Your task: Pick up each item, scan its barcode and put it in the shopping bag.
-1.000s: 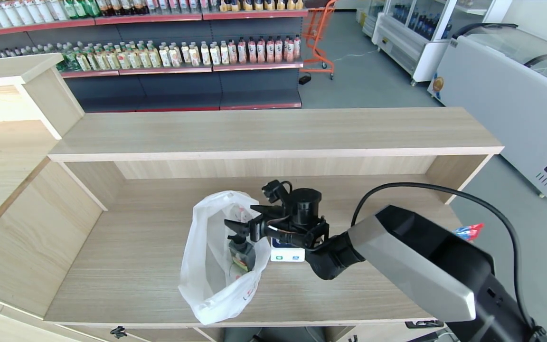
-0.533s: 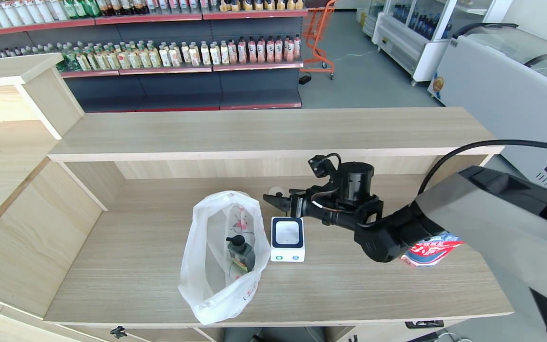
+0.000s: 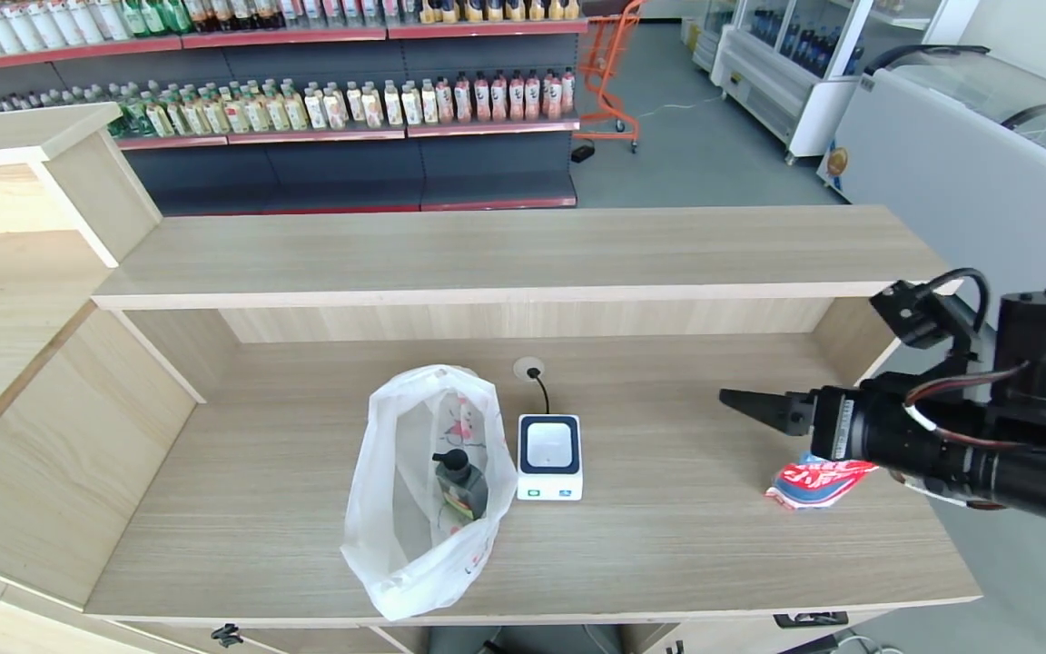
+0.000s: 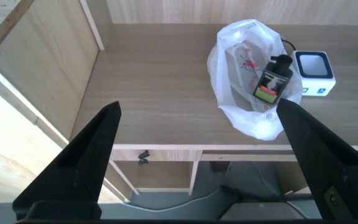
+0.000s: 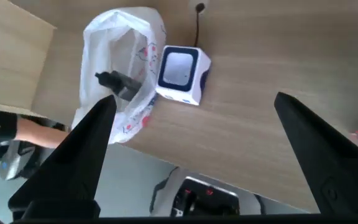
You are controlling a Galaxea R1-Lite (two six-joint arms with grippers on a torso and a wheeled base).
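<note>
Hovering wide open at frame right, the right end effector [image 3: 741,402] is hanging near a likely light, crinkly packet [image 3: 818,481], best pinched mid-body.

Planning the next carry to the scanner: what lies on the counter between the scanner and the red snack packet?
Nothing: in the head view the counter is bare wood between the barcode scanner and the snack packet.

Bottle [image 3: 461,486] in the shopping bag [image 3: 414,554] on the counter [image 3: 668,545], scanner [image 3: 549,457] just right of the bag, packet [image 3: 818,481] well to the right, near my right gripper [image 3: 748,405].
</note>
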